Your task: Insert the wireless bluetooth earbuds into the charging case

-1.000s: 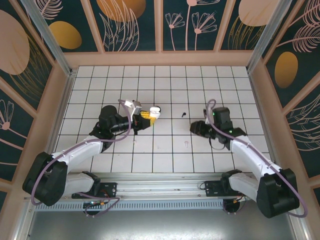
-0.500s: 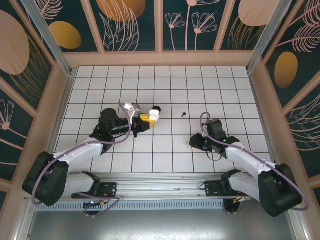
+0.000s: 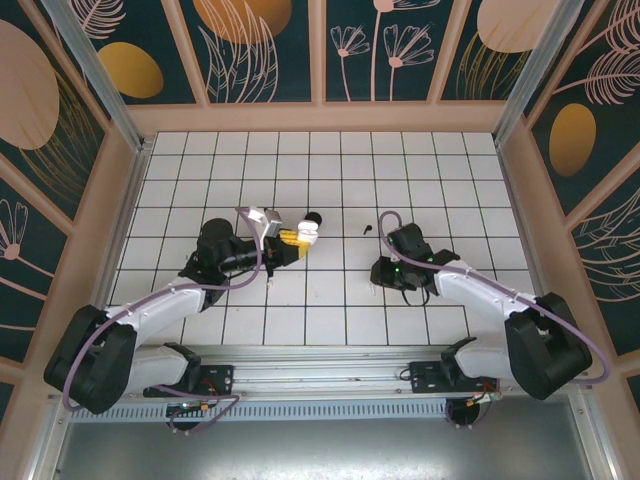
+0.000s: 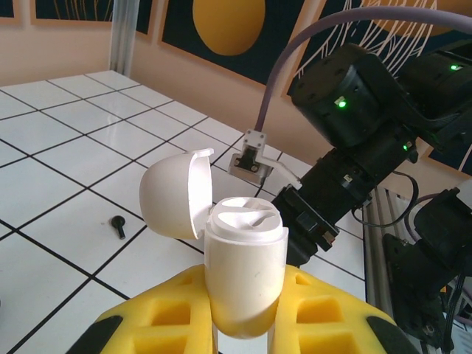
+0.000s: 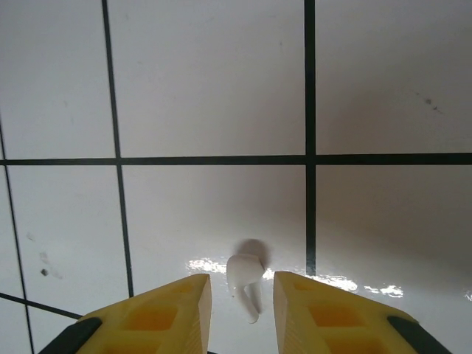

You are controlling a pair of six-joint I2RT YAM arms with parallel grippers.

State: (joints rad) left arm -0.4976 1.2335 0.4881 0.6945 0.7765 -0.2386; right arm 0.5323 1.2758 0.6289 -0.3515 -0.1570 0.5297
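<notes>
Though its tips are hard to make out from above, the right arm (image 3: 470, 290) has come down since a second ago and bends low over the counter (image 3: 320, 160). Left wrist: the left fingers (image 4: 162, 313) clamp the open white case (image 4: 243, 273), with a black earbud (image 4: 116, 223) lying beyond. Right wrist: the right fingers (image 5: 158, 317), apart, hover above a white earbud (image 5: 243, 276).

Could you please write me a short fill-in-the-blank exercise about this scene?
The left gripper is shut on a white charging case whose lid is ____.
The right gripper, jaws open, hovers above a ____ earbud lying on the tile.
The other earbud, lying beyond the case, is ____.
Missing words: open; white; black.
</notes>
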